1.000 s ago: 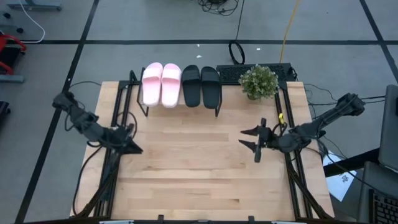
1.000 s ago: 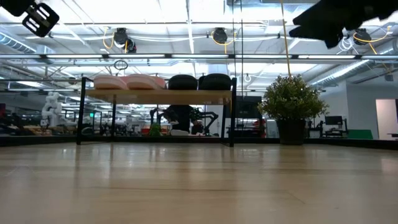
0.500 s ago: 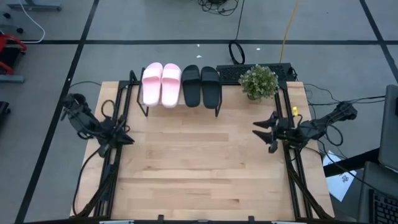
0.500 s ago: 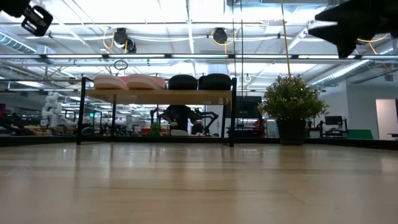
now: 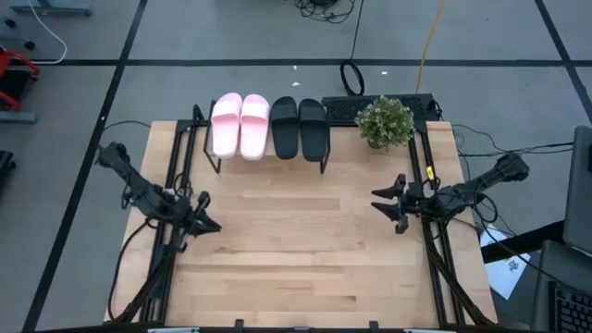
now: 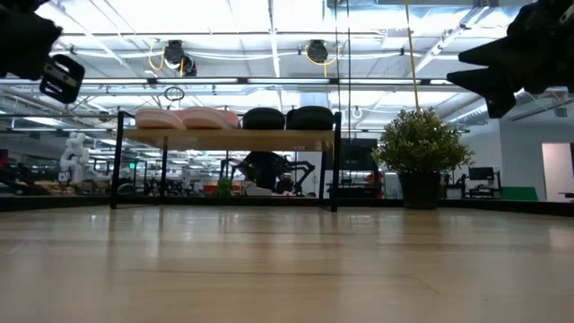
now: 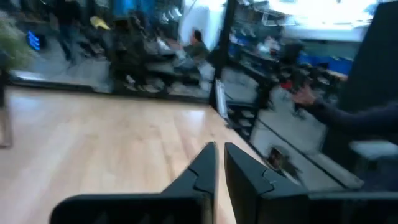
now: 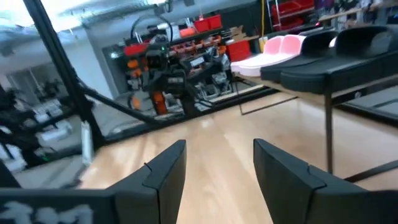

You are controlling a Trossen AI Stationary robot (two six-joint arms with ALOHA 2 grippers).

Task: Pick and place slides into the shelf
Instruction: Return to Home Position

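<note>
You have all four slides up on the shelf (image 6: 229, 139), which stands at the far edge of the bench (image 5: 296, 268). The two pink slides (image 5: 240, 125) lie side by side on its left half. The two black slides (image 5: 299, 128) lie just beside them on its right half, and every sole rests flat on the plank top. Your left gripper (image 5: 207, 224) hovers over the bench's left edge, well apart from the shelf, its fingers (image 7: 202, 171) closed to a thin slit and empty. Your right gripper (image 5: 386, 208) hangs over the right edge, near the potted plant (image 5: 385, 120), fingers partly open and gripping nothing.
</note>
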